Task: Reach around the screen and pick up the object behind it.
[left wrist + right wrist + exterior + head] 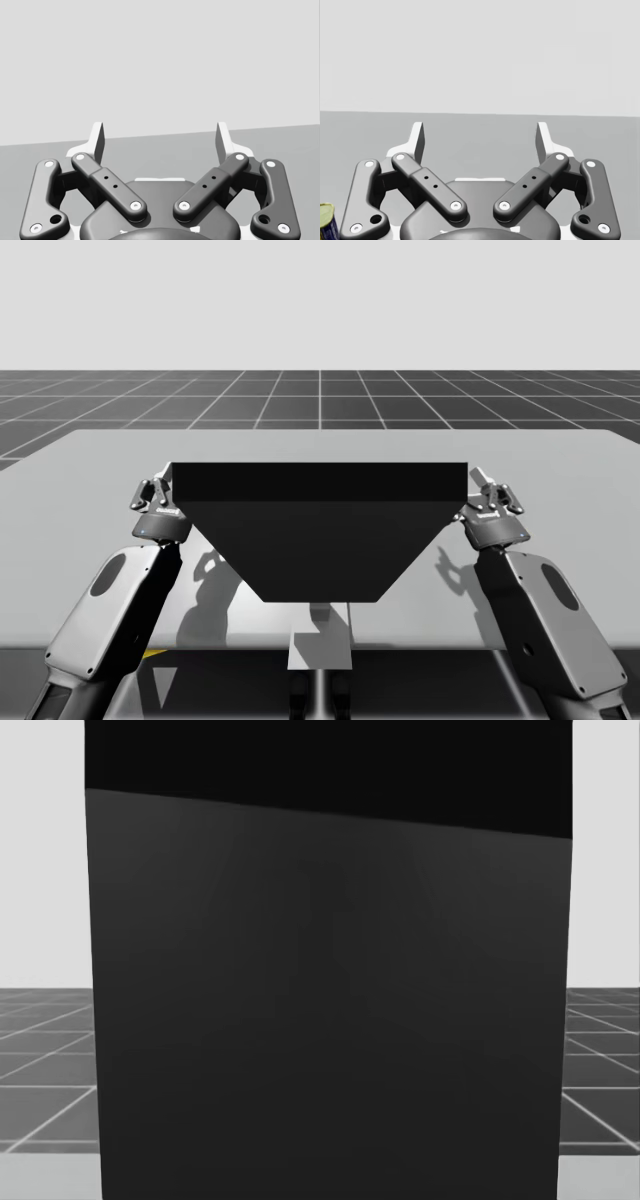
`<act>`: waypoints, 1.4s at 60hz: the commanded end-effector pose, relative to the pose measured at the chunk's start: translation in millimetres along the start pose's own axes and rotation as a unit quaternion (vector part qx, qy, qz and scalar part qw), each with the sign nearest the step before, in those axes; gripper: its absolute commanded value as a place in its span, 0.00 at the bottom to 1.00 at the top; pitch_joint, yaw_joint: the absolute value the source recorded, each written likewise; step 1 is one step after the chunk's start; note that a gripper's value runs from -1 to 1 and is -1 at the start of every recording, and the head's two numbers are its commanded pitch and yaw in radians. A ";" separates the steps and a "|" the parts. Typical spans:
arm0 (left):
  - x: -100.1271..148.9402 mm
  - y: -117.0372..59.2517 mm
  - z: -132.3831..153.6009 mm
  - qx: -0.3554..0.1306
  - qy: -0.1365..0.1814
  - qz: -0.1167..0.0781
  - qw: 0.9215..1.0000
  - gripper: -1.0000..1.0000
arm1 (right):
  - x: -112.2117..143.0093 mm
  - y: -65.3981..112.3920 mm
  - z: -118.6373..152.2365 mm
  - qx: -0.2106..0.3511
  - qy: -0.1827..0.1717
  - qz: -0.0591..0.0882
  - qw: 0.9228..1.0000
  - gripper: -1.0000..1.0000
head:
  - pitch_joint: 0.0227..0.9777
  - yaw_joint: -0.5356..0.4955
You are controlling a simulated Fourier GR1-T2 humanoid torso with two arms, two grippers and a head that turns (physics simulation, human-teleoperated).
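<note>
A black screen [318, 525] stands across the middle of the grey table [560, 455] and hides what lies behind it; it also blocks the head view as the black screen [330, 1000]. My left gripper [152, 492] is at the screen's left end, open and empty [160, 140]. My right gripper [492, 494] is at the screen's right end, open and empty [480, 137]. Beside the right gripper's base, a sliver of a can [326, 220] with a yellow-green top and a dark blue side shows.
The table's far half stretches behind the screen toward a dark gridded floor [320, 400]. A grey post [320, 640] stands at the table's near edge below the screen. Free table lies outside both grippers.
</note>
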 end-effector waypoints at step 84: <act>-0.3 -9.7 64.1 -0.312 0.144 -0.024 0.939 0.00 | -62.4 52.8 18.9 0.279 0.115 -0.023 0.953 0.00 | 0.12 0.51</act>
